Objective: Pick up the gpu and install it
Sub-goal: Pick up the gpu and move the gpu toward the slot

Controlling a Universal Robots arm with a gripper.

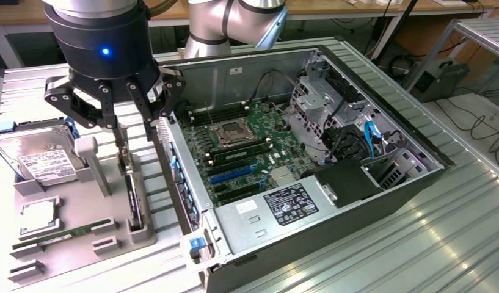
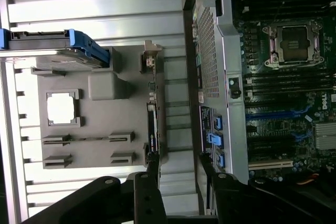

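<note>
One robot gripper (image 1: 137, 122), its claw spread wide and holding nothing, hangs over a gray holder tray (image 1: 70, 241) beside an open computer case (image 1: 258, 268). The gpu (image 1: 134, 204) stands on its thin edge in a narrow slot on the tray's side nearest the case, with a hard drive (image 1: 37, 160) on its other side. Its long axis runs level, parallel to the case's side wall, from the tray's far end to its near end in the exterior view. The paler bracket end seems to lie at the far end, under the gripper. From the wrist, one fingertip (image 2: 153, 167) sits almost in line with the card's edge rather than beside it. A descent from here could land that finger on the card, jamming or tilting it. The other finger is near the case wall and could strike it.
</note>
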